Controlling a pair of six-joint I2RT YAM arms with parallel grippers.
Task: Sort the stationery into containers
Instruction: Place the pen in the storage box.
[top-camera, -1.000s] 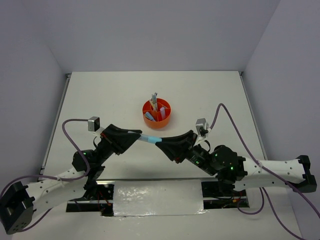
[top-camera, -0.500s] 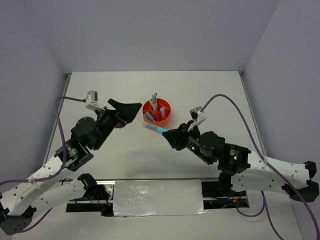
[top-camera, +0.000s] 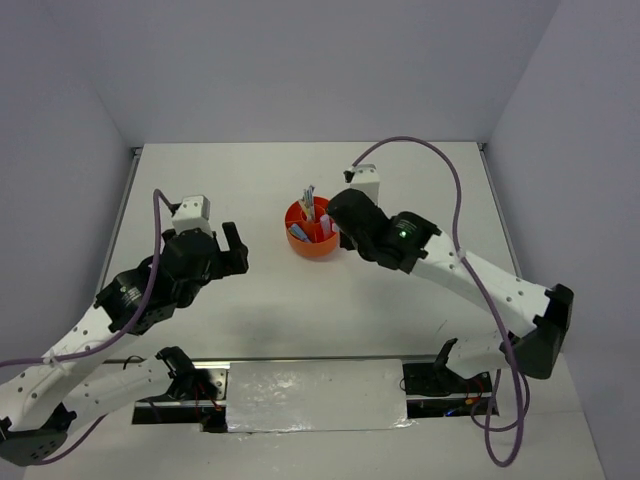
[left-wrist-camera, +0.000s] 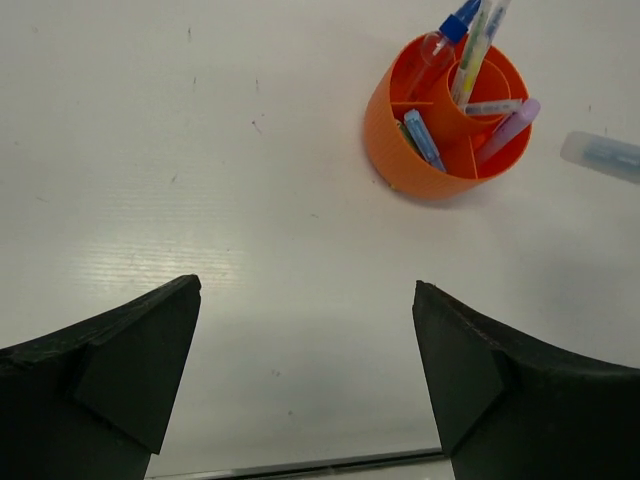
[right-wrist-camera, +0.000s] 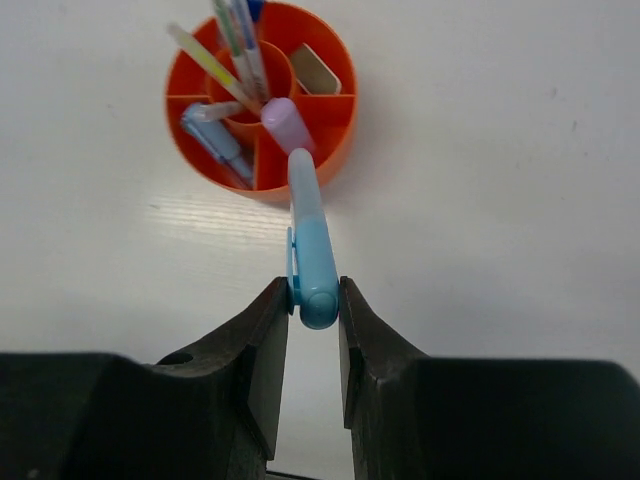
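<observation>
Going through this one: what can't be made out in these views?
Right wrist view: the blue marker in the right gripper overlaps the orange organiser; whether its tip is above or inside a compartment is unclear.
Top view: the gripper hides that marker; the organiser's contents are too small to count.
Left wrist view: the right edge cuts the marker off.
</observation>
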